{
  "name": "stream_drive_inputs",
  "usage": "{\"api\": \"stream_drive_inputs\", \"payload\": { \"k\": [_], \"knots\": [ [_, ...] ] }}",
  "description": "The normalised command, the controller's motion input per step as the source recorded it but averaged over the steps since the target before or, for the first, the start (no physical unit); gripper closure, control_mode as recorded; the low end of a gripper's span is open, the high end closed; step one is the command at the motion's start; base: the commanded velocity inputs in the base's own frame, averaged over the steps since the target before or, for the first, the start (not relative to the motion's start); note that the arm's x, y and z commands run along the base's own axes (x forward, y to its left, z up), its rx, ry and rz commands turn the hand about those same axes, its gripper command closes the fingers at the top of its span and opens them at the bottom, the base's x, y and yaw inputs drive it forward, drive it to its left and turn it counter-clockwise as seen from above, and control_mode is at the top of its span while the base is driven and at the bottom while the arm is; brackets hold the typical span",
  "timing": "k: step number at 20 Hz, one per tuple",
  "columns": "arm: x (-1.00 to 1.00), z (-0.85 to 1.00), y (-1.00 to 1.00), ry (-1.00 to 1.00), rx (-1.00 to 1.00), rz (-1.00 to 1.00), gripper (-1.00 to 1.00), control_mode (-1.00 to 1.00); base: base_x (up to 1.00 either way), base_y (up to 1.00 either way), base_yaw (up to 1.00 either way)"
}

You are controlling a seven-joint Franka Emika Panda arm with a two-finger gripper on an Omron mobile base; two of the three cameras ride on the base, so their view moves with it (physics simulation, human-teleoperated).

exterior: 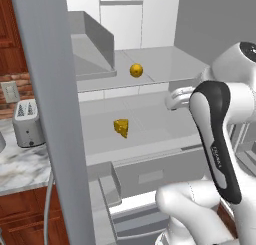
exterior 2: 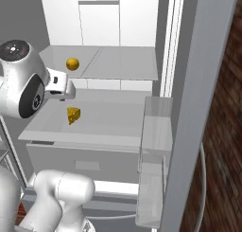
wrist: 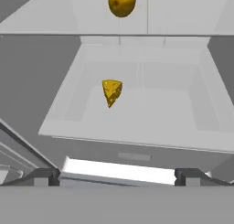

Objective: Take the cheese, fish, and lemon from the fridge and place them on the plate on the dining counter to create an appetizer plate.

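The end effector [wrist: 117,177] is hanging released before the open fridge [exterior: 150,64], facing the cheese [wrist: 111,92] below the lemon [wrist: 122,2].

Nothing legible anywhere; faint grey lettering along the dark cover of the arm [exterior: 218,154] in the left base view, too blurred to read, and no labels or numbers elsewhere

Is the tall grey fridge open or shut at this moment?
Open. The tall grey fridge shows its white interior, with the round yellow lemon on an upper glass shelf and the yellow cheese wedge on the shelf below.
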Motion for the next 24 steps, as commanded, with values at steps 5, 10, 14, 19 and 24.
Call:
{"api": "stream_drive_inputs", "payload": {
  "k": [5, 10, 14, 19, 24],
  "knots": [
    [0.19, 0.39, 0.07, -0.01, 0.0, 0.02, -1.0, -1.0, 0.0, 0.0, 0.0],
    [0.14, 0.38, 0.03, 0.01, 0.0, 0.01, -1.0, -1.0, 0.0, 0.0, 0.0],
    [0.28, 0.16, 0.05, 0.02, 0.0, 0.0, -1.0, -1.0, 0.0, 0.0, 0.0],
    [0.58, -0.14, 0.03, -0.02, 0.0, 0.0, -1.0, -1.0, 0.0, 0.0, 0.0],
    [0.62, -0.17, 0.02, -0.02, 0.0, 0.0, -1.0, -1.0, 0.0, 0.0, 0.0]
  ]
}}
